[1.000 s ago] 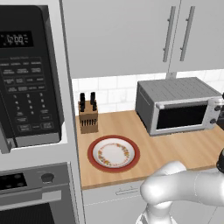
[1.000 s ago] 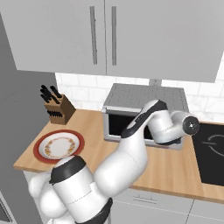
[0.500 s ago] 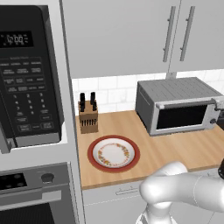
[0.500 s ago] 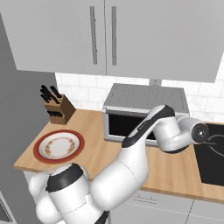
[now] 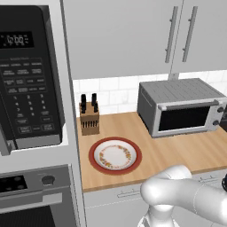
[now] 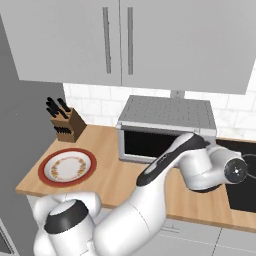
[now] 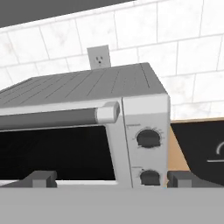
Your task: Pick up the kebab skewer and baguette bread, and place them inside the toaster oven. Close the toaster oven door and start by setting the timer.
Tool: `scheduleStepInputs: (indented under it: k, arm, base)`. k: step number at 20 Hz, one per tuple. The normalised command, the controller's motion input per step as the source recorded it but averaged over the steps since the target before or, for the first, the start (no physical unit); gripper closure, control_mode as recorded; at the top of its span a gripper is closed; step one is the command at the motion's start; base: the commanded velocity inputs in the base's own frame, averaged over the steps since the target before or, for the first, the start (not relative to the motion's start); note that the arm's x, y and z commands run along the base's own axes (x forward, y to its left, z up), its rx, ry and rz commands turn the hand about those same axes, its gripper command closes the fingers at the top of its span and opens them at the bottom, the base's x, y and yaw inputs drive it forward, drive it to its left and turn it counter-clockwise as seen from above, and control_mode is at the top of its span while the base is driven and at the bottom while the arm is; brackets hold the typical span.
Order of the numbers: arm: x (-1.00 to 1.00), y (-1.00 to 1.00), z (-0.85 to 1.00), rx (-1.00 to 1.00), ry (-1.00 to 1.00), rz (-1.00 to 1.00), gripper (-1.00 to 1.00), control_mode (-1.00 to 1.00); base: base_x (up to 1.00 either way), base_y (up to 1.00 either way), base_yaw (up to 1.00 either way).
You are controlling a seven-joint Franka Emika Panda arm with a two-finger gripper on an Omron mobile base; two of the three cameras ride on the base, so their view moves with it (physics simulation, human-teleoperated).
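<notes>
- Left base view: the toaster oven (image 5: 181, 106) stands on the wooden counter (image 5: 177, 150) at 2 o'clock, against the tiled wall. Its door (image 5: 186, 117) is shut, dark glass upright, bar handle along the top edge.
- A plate (image 5: 115, 155) with a red rim lies on the counter at about 7 o'clock from the oven, well apart from it. Nothing can be made out lying on it.
- A knife block (image 5: 89, 119) stands at 11 o'clock from the plate, near the wall.
- A black microwave (image 5: 29, 75) fills the left side, at 9 o'clock.
- Right base view: the oven (image 6: 167, 127) sits near centre, door closed. The white arm (image 6: 165, 170) crosses in front of its lower right corner. The plate (image 6: 68, 167) lies at 8 o'clock from the oven, the knife block (image 6: 67, 124) at 9 o'clock. A dark cooktop (image 6: 245, 192) lies at 4 o'clock.
- Hand view: the gripper (image 7: 112, 178) faces the oven's front, fingers spread wide apart and holding nothing; 1 fingertip (image 7: 41, 178) shows at 7 o'clock, the other at 5 o'clock.
- The bar handle (image 7: 61, 116) runs along the top of the shut door (image 7: 52, 153). 2 knobs (image 7: 148, 138) sit 1 above the other on the right panel.
- A wall outlet (image 7: 98, 57) shows at 12 o'clock above the oven.
</notes>
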Motion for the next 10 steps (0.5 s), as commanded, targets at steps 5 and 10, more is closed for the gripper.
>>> scheduleStepInputs:
  k: [5,10]
  arm:
    - [-0.02,-0.08,-0.13,0.00,0.00,-0.08,-1.00,-1.00]
    - [0.02,0.00,-0.26,0.00,-0.02,-0.02,-1.00,-1.00]
  base:
    - [0.00,0.00,0.00]
    - [0.00,0.00,0.00]
